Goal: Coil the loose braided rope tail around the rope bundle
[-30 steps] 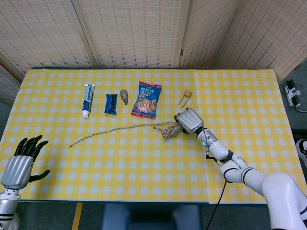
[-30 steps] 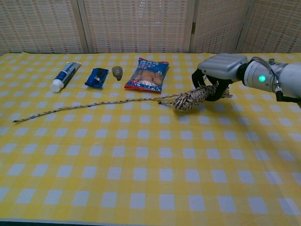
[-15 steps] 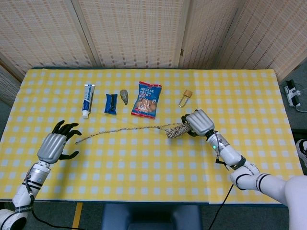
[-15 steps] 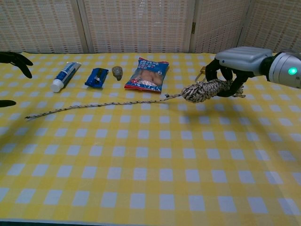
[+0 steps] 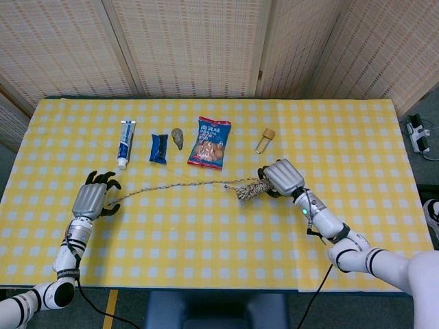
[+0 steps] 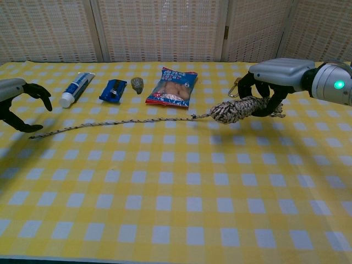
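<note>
The braided rope bundle (image 5: 251, 189) (image 6: 237, 109) hangs a little above the yellow checked tablecloth (image 5: 206, 240), right of centre. My right hand (image 5: 283, 177) (image 6: 275, 73) grips it from above, fingers curled around its right end. The loose rope tail (image 5: 171, 186) (image 6: 110, 122) runs leftwards from the bundle and lies on the cloth. Its free end stops just beside my left hand (image 5: 96, 198) (image 6: 15, 93). That hand is open, its dark fingers (image 6: 39, 91) spread above the tail's end and its thumb close to it, without a visible grip.
Along the far side lie a toothpaste tube (image 5: 127, 142) (image 6: 77, 89), a blue packet (image 5: 158, 148) (image 6: 113, 91), a small grey-brown lump (image 5: 178, 138) (image 6: 137, 84), a snack bag (image 5: 210, 142) (image 6: 172, 86) and a small capped clip-like item (image 5: 265, 140) behind the bundle.
My left hand has come in from the table's near left corner to the tail's free end. The right hand has lifted the bundle off the cloth, drawing the tail to the right.
</note>
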### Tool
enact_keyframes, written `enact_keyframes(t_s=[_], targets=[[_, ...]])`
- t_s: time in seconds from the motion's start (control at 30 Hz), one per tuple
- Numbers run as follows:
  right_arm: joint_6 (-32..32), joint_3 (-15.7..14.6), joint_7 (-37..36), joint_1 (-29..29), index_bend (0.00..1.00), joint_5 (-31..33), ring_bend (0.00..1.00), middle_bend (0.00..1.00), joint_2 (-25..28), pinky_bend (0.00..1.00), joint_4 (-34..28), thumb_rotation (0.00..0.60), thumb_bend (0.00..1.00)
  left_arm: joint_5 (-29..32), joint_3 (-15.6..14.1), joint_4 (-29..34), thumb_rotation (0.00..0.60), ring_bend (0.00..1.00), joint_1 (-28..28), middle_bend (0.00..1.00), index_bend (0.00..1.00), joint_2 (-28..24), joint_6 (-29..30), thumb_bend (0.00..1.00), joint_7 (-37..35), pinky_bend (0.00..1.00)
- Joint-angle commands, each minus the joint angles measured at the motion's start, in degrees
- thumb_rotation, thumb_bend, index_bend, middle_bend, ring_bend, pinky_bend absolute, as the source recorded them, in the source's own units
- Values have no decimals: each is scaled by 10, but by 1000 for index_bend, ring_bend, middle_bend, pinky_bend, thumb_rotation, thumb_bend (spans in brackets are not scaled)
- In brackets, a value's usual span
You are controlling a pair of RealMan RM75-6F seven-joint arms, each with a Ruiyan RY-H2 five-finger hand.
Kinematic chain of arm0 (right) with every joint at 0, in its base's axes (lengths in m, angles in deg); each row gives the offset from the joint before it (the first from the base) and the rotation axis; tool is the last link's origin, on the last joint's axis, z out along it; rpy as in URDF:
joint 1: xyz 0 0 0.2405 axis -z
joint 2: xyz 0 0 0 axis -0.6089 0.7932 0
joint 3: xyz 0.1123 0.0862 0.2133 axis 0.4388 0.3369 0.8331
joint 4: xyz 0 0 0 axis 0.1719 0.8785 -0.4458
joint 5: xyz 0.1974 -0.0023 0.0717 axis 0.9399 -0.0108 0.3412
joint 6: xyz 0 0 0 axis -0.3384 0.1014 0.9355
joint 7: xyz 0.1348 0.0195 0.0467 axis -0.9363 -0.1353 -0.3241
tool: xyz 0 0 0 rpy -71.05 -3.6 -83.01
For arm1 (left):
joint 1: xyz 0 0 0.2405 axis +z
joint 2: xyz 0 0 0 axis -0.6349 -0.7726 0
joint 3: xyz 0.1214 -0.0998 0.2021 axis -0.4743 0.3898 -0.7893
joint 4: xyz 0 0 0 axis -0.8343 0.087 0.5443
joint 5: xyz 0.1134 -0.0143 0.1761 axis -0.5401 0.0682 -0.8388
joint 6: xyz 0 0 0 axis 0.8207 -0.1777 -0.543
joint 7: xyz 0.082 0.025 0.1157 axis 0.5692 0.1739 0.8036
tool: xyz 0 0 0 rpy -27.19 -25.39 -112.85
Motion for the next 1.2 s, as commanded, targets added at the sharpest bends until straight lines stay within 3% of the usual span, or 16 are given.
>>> enact_keyframes(t_s=[0.03, 0.57, 1.2], targets=[[2, 0, -1, -1, 706, -1, 626, 567, -2, 470, 2, 600, 450, 20, 2, -8, 600, 180, -7, 188, 410, 11, -9, 338, 11, 36], [9, 1, -3, -5, 714, -3, 627, 568, -4, 470, 5, 600, 456, 94, 6, -57, 600, 166, -28, 188, 430, 58, -15, 356, 47, 3], [14, 1, -7, -5, 722, -3, 629, 569, -11, 470, 13, 600, 466, 123, 9, -120, 600, 177, -44, 189, 498, 95, -34, 403, 45, 0]])
